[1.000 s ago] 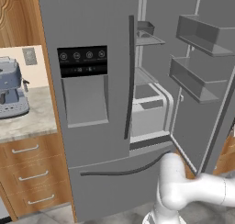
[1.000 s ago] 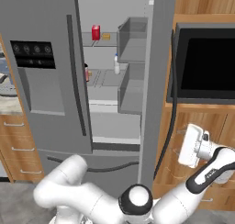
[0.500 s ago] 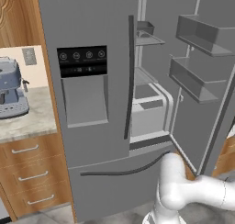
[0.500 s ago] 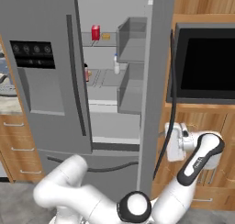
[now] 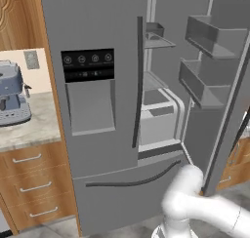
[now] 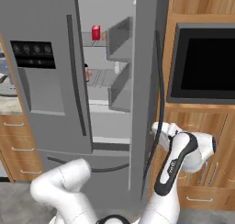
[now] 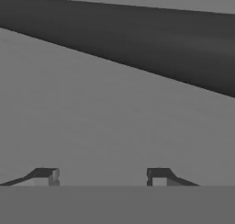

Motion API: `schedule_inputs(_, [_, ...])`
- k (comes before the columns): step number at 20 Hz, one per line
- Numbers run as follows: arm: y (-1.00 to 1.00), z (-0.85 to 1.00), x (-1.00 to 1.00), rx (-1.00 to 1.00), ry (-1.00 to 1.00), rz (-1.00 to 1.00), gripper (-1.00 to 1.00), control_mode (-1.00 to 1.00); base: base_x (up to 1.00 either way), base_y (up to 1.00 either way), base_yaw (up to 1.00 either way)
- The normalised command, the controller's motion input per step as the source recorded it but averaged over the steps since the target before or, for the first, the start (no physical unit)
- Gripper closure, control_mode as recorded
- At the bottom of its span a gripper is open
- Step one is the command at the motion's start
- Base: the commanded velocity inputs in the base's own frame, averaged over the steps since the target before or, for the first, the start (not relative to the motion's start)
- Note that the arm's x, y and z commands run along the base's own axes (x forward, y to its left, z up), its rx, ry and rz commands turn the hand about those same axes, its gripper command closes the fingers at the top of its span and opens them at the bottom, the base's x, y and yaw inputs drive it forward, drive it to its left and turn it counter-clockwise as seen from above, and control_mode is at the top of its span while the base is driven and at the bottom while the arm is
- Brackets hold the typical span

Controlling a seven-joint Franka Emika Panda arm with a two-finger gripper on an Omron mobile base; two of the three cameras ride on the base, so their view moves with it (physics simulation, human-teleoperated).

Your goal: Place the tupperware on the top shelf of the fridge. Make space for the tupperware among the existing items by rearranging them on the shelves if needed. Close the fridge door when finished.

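From my left base camera the fridge (image 5: 102, 134) runs off the top of the frame, and its open right door hides whatever sits beyond it at the right edge. The coffee machine (image 5: 12, 93) at left is clipped by the frame edge. In the right base view, the small red box (image 6: 96, 32) near upper center is too tiny to read, and the shelf items below it are blurs partly behind the left door's edge and the door bin. My gripper (image 6: 156, 128) sits against the door edge; its jaws are open there.

One fridge (image 5: 102, 134), two door bins (image 5: 210, 34), one red box (image 6: 96, 32), one coffee machine (image 5: 12, 93), one oven (image 6: 204, 64).
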Motion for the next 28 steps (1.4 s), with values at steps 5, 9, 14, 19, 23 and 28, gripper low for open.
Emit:
schedule_inputs(5, [1.00, -0.04, -0.64, -0.29, -0.17, 0.43, -1.00, -1.00, 0.00, 0.00, 0.00])
schedule_inputs(9, [1.00, 0.05, -0.01, -0.11, -0.04, 0.30, -1.00, -1.00, 0.00, 0.00, 0.00])
schedule_inputs(14, [0.76, 0.37, 0.50, 0.00, 0.04, 0.08, -1.00, -1.00, 0.00, 0.00, 0.00])
schedule_inputs(19, [0.03, 0.55, 0.99, 0.01, 0.34, 0.00, -1.00, -1.00, 0.00, 0.00, 0.00])
schedule_inputs(23, [0.00, 0.38, 1.00, 0.01, 0.37, 0.00, -1.00, -1.00, 0.00, 0.00, 0.00])
schedule_inputs(28, [0.35, -0.21, 0.96, -0.05, 0.15, -0.14, -1.00, -1.00, 0.00, 0.00, 0.00])
